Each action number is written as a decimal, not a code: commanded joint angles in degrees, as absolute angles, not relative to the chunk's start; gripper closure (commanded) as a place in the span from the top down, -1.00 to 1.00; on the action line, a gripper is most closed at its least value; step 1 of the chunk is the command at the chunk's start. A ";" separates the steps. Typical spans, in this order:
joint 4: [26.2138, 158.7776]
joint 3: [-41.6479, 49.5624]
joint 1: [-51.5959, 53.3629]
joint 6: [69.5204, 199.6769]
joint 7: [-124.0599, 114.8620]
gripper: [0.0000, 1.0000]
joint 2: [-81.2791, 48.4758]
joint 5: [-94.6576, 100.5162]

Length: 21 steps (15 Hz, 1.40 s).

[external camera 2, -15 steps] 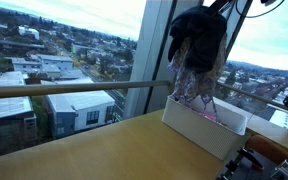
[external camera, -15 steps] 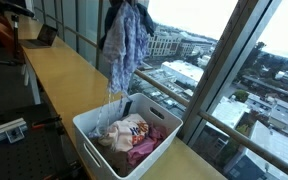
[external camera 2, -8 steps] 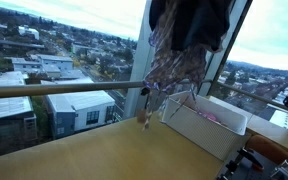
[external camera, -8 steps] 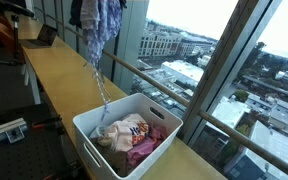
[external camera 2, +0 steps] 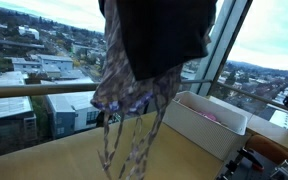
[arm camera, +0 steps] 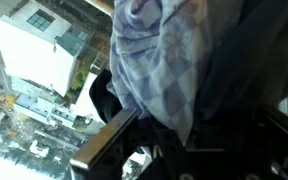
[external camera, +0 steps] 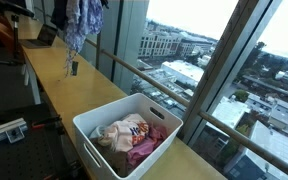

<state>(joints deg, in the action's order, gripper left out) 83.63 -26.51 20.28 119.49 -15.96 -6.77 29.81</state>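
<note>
We find the gripper (arm camera: pixel 169 125) clenched on 2 garments, one checked and one dark, which hang high over the wooden counter (external camera: pixel 84 95), well apart from the white bin (external camera: pixel 104 155). In our judgement the carry needs a firm pinch, with the trailing cords (external camera 2: pixel 110 150) lifted clear of the counter.

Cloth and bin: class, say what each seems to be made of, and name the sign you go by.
Cloth: thin woven fabric, perhaps cotton, matte. It hangs in soft folds with loose strips trailing, and the wrist view shows a blue-white check. Bin: probably plastic, white and smooth. Its walls are stiff and even, with rounded corners.
</note>
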 commanded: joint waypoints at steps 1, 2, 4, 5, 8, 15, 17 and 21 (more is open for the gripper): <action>77.27 -22.58 24.15 117.51 -16.49 -1.00 -13.98 30.74; 78.76 -21.12 24.13 118.52 -16.22 -1.00 -13.96 30.07; 80.46 -18.70 23.34 119.09 -15.30 -1.00 -13.78 28.41; 81.32 -20.04 20.77 119.16 -15.50 -1.00 -13.57 28.75; 83.01 -18.18 17.41 119.22 -14.13 -1.00 -10.94 28.58; 87.54 -14.95 14.18 120.13 -11.40 -1.00 -7.11 29.21; 90.07 -14.61 14.46 120.71 -12.02 -1.00 -7.02 29.44; 95.48 -13.95 14.87 122.47 -12.80 -1.00 -7.58 29.68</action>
<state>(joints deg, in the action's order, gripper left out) 91.48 -15.73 13.81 119.90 -12.64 -8.73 29.85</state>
